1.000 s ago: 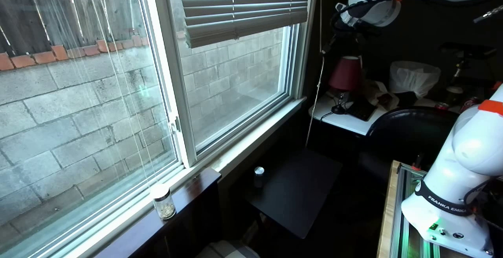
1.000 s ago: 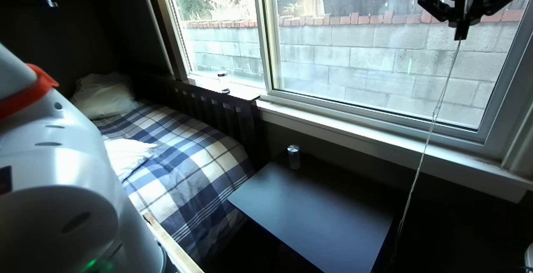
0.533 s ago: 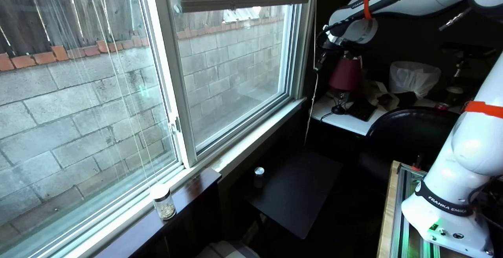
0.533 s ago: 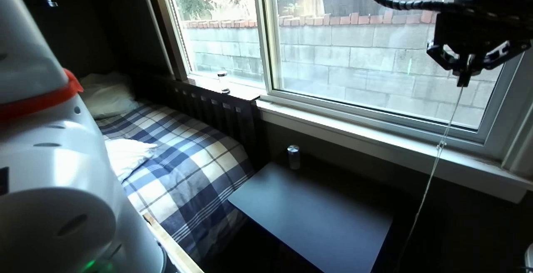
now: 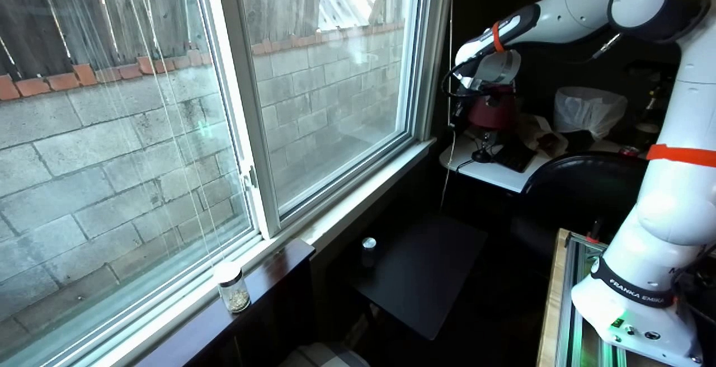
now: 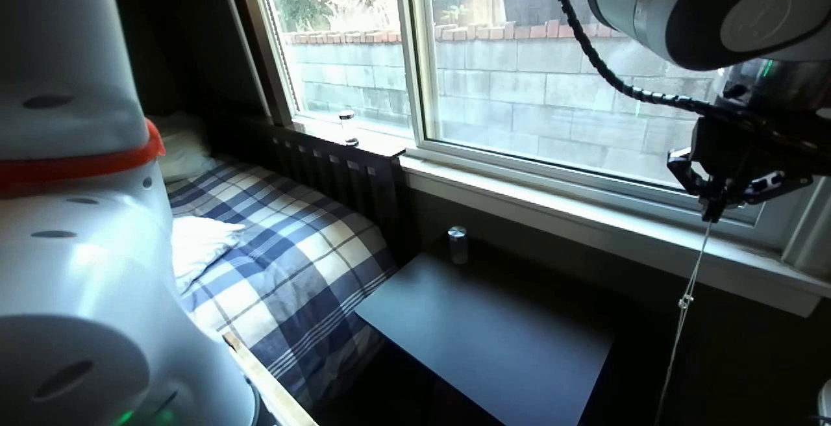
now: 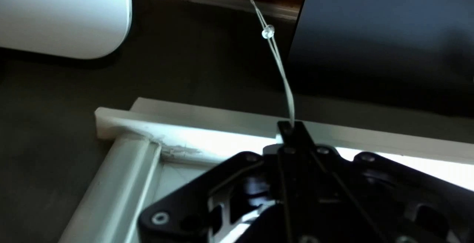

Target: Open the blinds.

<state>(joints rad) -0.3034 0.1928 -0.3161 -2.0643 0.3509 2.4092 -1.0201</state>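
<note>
In an exterior view the blinds' cord [image 5: 451,42] hangs beside the window frame [image 5: 430,53], its long axis nearly upright; in an exterior view it slants down-left from the claw [image 6: 712,213], clenched on it; in the wrist view it looks pale, thin, doubled, with a clear bead [image 7: 268,32]

The place is a home, by its furniture a bedroom with a work corner. In an exterior view a plaid-covered bed [image 6: 285,250] runs alongside a dark slatted rail [image 6: 344,176], with a pale pillow [image 6: 185,153] toward its far end. A red-shaded lamp [image 5: 492,114] stands on a white bench [image 5: 495,175] in an exterior view, near a black chair [image 5: 582,188] and a lined bin [image 5: 590,111]. Outside the white-framed window [image 5: 241,98], seen in both exterior views, a block wall [image 5: 100,188] capped with red brick stands before a wooden fence [image 5: 50,14], as around a house.
</note>
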